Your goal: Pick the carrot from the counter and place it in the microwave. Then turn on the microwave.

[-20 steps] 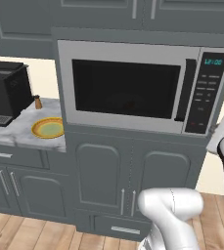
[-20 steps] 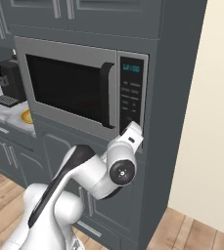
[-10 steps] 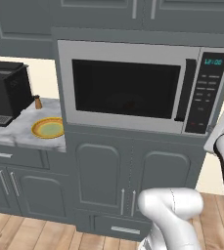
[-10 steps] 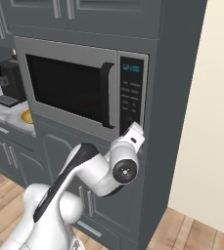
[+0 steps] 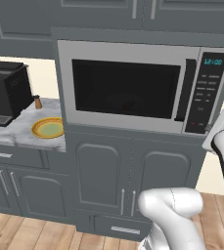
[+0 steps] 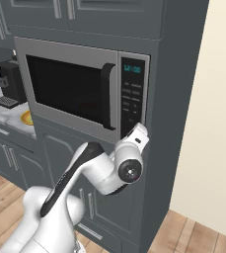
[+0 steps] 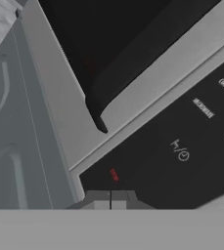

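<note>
Gripper [image 7: 111, 200] closed tight at microwave [image 5: 133, 88] keypad [image 7: 182, 151].

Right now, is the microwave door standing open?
No. In the left base view the microwave has its black glass door flush with the steel frame, the bar handle lying against the front.

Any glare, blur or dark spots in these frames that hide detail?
Left base view: even light, no glare; the microwave door glass is nearly black, its interior dim. Right base view: sharp, cyan display readable. Hand view: keypad labels blurred and tilted; shut pincer tips at the bottom.
</note>
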